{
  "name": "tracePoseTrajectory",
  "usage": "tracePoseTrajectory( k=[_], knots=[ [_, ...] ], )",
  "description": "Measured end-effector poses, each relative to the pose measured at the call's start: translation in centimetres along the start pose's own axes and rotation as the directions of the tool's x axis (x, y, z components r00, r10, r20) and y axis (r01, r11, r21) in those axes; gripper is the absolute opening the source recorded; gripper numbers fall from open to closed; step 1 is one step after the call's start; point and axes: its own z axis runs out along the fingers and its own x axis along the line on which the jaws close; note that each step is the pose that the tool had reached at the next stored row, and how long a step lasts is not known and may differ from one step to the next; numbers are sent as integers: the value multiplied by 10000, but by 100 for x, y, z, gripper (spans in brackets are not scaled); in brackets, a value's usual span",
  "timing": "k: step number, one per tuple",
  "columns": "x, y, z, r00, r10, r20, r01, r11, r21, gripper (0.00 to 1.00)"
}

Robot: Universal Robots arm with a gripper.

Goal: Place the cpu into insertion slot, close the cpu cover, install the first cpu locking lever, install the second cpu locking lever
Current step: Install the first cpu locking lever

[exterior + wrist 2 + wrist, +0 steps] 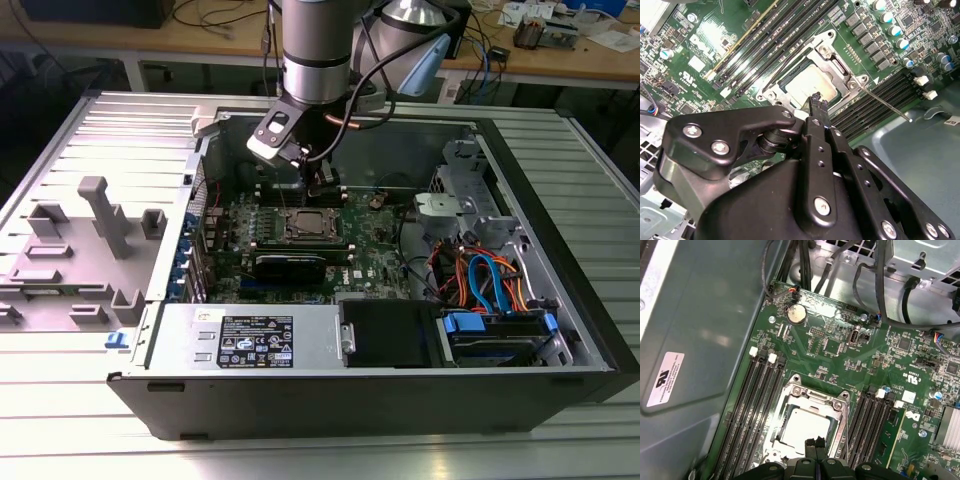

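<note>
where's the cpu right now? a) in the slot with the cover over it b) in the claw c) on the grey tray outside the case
a: the cpu lies flat within the cover frame on the board, and the claw above it is shut with nothing between its tips.

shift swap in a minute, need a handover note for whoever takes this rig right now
Pincer shut, empty, poised above the edge of the cpu.
The cpu sits in the insertion slot, the cpu cover down over it.
Done: cpu placed, cover closed.
Left: locking levers; one lever juts out free, the other's state unclear.
</note>
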Motion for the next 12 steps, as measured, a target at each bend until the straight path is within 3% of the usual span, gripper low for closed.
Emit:
tracePoseTrajectory(
  k=[12],
  knots=[
    [-2,-1,0,10000,-50,0,50,10000,-1,11]
  ],
)
